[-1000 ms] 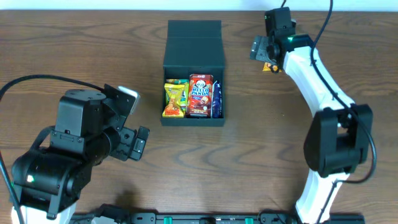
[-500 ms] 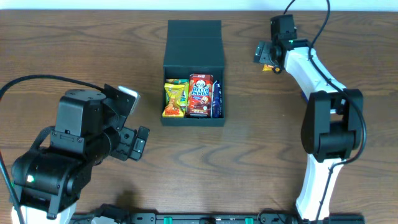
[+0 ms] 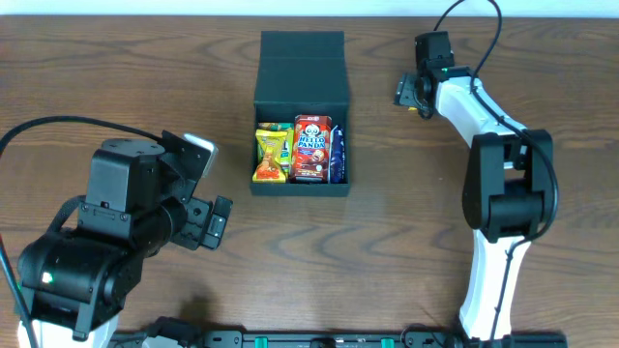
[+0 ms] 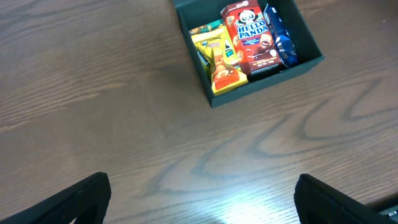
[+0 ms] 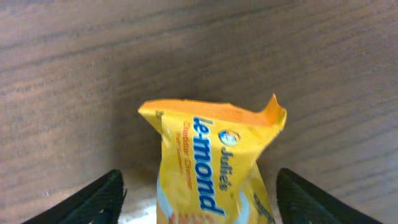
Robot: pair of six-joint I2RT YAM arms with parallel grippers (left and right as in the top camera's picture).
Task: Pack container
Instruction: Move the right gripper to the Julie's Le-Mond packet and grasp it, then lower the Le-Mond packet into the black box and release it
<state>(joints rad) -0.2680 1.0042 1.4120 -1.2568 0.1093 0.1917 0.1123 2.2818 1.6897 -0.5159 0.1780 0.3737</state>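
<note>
The container, a dark box with its flap lid folded back, sits at the table's far middle. It holds a red Hello Panda box, a green-yellow pack and a blue pack. A yellow Julie's le-mond packet lies on the table to the right of the container, with only a sliver of this packet showing from overhead. My right gripper straddles it, open, with a gap on each side of the packet in the right wrist view. My left gripper hangs open over bare wood, with the container ahead of it.
The left arm's bulky body fills the near left of the table. The right arm runs from the near right edge up to the far right. Its cable loops over the back edge.
The right arm has drawn in and brought its wrist down over the yellow packet. Its jaws have narrowed somewhat. The left arm and the container have not moved.
</note>
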